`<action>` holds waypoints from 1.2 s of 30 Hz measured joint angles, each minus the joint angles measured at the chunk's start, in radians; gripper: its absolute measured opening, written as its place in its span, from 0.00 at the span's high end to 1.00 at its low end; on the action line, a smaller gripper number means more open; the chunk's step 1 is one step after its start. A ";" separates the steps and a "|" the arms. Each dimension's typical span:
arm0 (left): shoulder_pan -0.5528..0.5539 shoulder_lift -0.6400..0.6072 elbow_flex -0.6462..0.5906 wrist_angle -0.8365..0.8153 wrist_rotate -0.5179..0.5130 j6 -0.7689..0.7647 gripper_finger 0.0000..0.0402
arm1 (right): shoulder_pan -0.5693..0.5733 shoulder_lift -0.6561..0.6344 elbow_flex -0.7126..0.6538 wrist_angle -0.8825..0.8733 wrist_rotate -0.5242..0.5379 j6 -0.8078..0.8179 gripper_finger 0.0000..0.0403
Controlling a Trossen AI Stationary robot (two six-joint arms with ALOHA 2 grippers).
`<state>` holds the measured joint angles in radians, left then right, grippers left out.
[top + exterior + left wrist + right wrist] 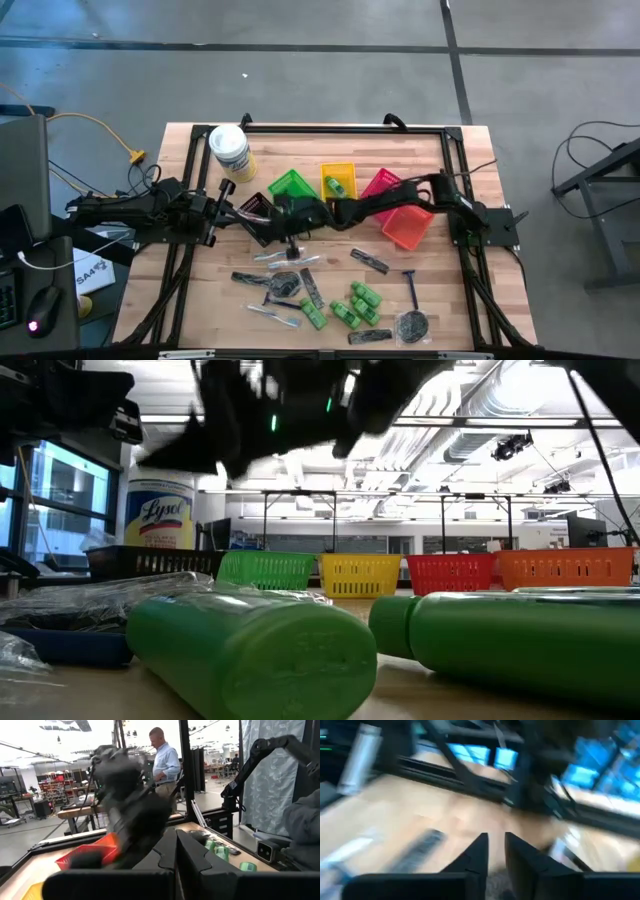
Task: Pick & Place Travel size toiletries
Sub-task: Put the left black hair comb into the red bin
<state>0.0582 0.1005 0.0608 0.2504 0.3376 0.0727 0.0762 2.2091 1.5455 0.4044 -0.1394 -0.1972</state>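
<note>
Where bare wood shows, razor [411, 288] lengthwise front-to-back, head rearward.

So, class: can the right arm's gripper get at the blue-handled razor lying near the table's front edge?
Probably yes: the blue-handled razor lies apart in the open, while the right gripper hovers mid-table.

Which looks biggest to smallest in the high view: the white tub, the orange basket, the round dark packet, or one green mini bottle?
1. white tub and orange basket: they look about alike and the basket is partly hidden, so they are not ranked.
2. round dark packet
3. green mini bottle
</note>
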 joint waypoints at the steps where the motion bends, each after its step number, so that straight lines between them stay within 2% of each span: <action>1: 0.000 0.000 0.000 -0.001 -0.007 0.000 1.00 | 0.016 -0.021 0.000 -0.014 -0.004 -0.020 0.91; 4: 0.000 0.000 0.000 -0.020 -0.038 0.000 1.00 | 0.049 -0.101 -0.004 -0.065 -0.036 -0.050 0.98; 10: 0.000 0.000 0.000 -0.086 -0.099 0.001 1.00 | 0.039 -0.324 -0.122 -0.071 -0.017 -0.050 0.99; 18: 0.000 0.000 0.000 -0.104 -0.126 0.000 1.00 | -0.087 -0.702 -0.502 0.102 -0.103 0.125 0.99; 23: 0.000 0.000 0.000 -0.108 -0.126 0.000 1.00 | -0.120 -0.949 -0.756 0.172 -0.136 0.189 1.00; 36: 0.000 0.000 0.000 -0.182 -0.126 -0.006 1.00 | -0.077 -1.641 -1.288 0.174 -0.028 0.308 1.00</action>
<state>0.0586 0.1005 0.0608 0.0685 0.2115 0.0669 -0.0009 0.5682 0.2578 0.5785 -0.1670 0.1106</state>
